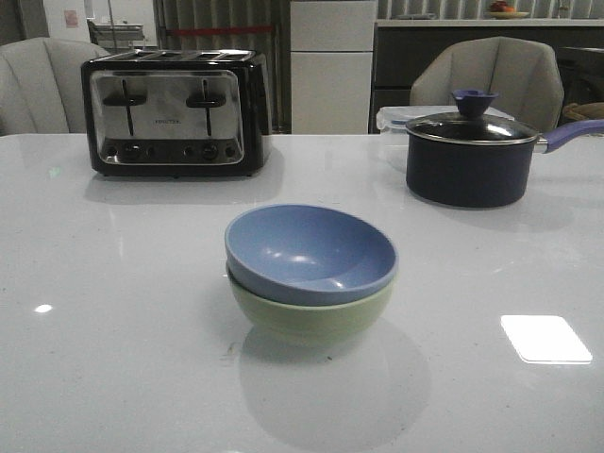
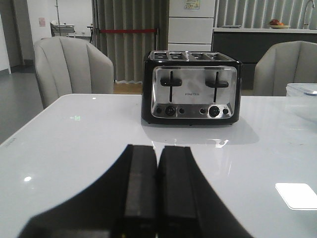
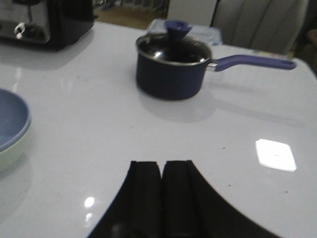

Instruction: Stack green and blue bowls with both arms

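The counter [image 1: 113,283] is a glossy white slab that mirrors the room lights as bright patches, one a sharp rounded rectangle near its right front. In the middle of it the dusty blue bowl [image 1: 310,253] sits nested inside the pale green bowl [image 1: 311,316], tipped slightly so that its rim rides higher on the left; together they throw a soft round shadow toward the front edge. Nothing touches them.

Behind them to the left stands a black and chrome four-slot toaster [image 1: 175,113], and to the right a dark lidded saucepan [image 1: 469,156] with a purple knob and handle, a clear plastic container just behind it. Beyond the counter are two pale upholstered chairs, a curtain with a red bar across it, a white cabinet and a dark kitchen unit.

The left pincer [image 2: 157,188] is clenched, its two black fingers pressed together with nothing between them, facing the toaster. The right pincer [image 3: 162,198] is likewise clenched and empty, hanging nearer the front, with the stacked bowls off to its left and the saucepan ahead of it.
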Robot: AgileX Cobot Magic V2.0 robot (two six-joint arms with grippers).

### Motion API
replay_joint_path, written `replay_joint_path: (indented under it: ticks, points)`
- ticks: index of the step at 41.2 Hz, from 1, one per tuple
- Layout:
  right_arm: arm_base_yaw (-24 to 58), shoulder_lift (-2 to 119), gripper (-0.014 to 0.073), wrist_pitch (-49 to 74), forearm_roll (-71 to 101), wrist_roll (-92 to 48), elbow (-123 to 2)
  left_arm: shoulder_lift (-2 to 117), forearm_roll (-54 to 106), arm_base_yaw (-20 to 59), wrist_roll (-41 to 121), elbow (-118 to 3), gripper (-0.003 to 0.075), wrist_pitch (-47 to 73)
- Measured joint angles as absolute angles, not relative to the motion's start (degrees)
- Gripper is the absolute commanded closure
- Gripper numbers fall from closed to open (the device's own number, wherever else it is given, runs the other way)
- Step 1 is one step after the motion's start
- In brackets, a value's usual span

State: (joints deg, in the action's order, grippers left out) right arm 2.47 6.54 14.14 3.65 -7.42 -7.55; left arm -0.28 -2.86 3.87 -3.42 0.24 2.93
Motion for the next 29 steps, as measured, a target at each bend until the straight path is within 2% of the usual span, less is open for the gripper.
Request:
replay_joint_path:
  ticks: [6,11,29]
  points:
    - [-0.74,0.26,0.0537,10.27,3.65,-7.42,-1.41,-0.28,-2.86,3.87,-3.42,0.24,0.0627,2.93]
    - [-0.84,-0.49,0.0537,9.06,3.65,-7.42,1.36,-0.28,-2.86,3.87,-3.42,0.24,0.0627,2.93]
    - [-0.84,-0.53,0.0537,5.96,3.33,-5.51,1.62,-0.28,-2.86,3.87,-3.42,0.24,0.0627,2.82]
